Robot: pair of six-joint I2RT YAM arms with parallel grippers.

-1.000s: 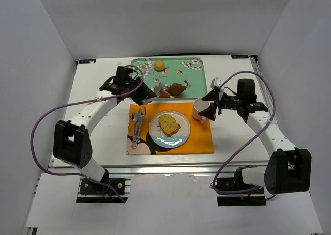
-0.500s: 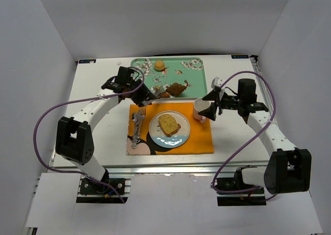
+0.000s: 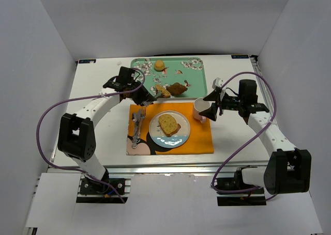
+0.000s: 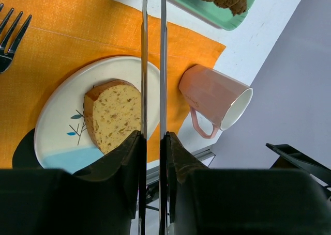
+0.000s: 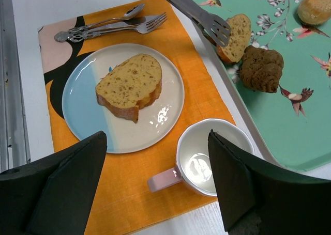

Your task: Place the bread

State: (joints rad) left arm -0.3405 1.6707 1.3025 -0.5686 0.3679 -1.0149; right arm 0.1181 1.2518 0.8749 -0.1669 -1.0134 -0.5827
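Note:
The broad bread slice [image 3: 169, 124] lies on a white-and-blue plate [image 3: 155, 134]; it also shows in the left wrist view [image 4: 115, 116] and the right wrist view [image 5: 129, 84]. The smaller slice [image 3: 164, 92] stands on edge at the green tray's [image 3: 196, 77] near rim, beside a brown pastry [image 3: 177, 88]. My left gripper [image 3: 142, 96] is shut on metal tongs [image 4: 153, 64], whose tips [image 5: 214, 26] touch the smaller slice [image 5: 235, 36]. My right gripper [image 3: 214, 105] is open and empty above the pink mug [image 5: 207, 157].
An orange placemat [image 3: 199, 139] carries the plate, a fork and spoon [image 3: 137, 124] at its left, and the mug [image 3: 201, 108] at its right corner. A small round orange bun [image 3: 160, 65] sits at the tray's far side. White walls enclose the table.
My left wrist has shifted slightly and the tongs have moved at the smaller slice, which now shows more of its yellow face. The right arm has not moved.

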